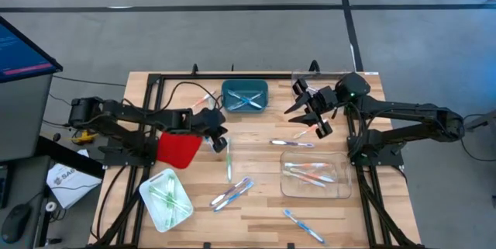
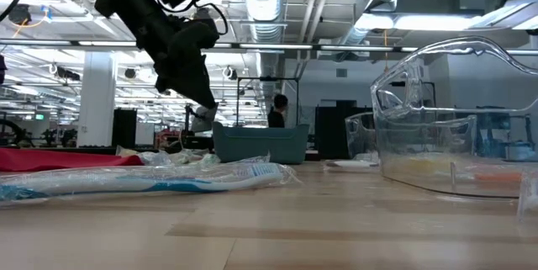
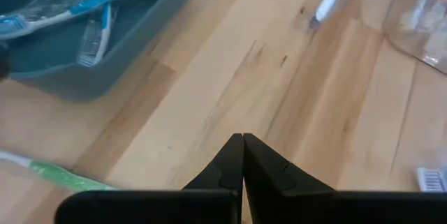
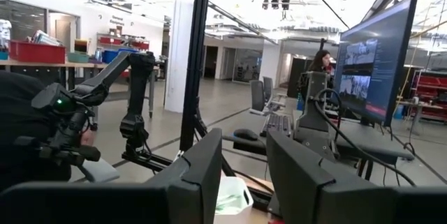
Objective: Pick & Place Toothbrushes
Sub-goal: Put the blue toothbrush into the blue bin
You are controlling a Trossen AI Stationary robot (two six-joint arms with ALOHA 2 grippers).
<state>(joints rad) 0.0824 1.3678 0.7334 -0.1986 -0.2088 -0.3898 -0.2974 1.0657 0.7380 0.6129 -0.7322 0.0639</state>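
High view: toothbrushes (image 1: 229,160) lay loose mid-table and in trays — light, stiff, slick in wrappers, so best pinched mid-handle. Left gripper (image 1: 220,142) hung beside the green one.

Left wrist view: its jaws were fully closed, empty.

Right wrist view: right gripper (image 4: 244,175) raised, partly open, holding nothing.
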